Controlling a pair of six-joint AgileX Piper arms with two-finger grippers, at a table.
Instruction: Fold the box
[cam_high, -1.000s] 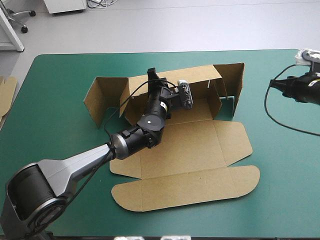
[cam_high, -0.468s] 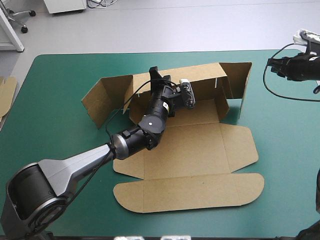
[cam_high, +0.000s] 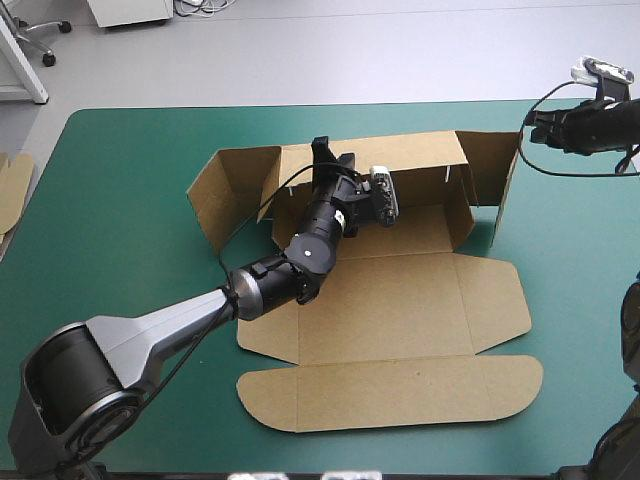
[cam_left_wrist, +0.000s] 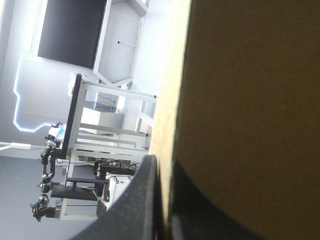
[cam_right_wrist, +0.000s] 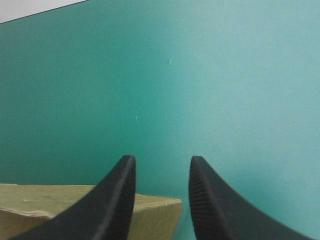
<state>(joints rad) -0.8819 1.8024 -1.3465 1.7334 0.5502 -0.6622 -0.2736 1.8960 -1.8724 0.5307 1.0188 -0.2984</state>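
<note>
Box (cam_high: 400, 300) mid-table on teal-green cover (cam_high: 110, 200); back wall and end flaps raised, front panels and lid flat. Left gripper (cam_high: 322, 152) pinching back wall's top edge, board between black fingers (cam_left_wrist: 135, 200). Right gripper (cam_right_wrist: 162, 160) spread, empty, hovering just off box's right end flap. Likely risks: wall slipping from pinch or creasing if pulled askew; whole box sliding, base unpinned.

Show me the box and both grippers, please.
box (cam_high: 400, 300): high view, flat middle panel.
left gripper (cam_high: 322, 150): high view, fingertips on the raised back wall.
right gripper (cam_right_wrist: 162, 159): right wrist view, between its open fingertips.
</note>
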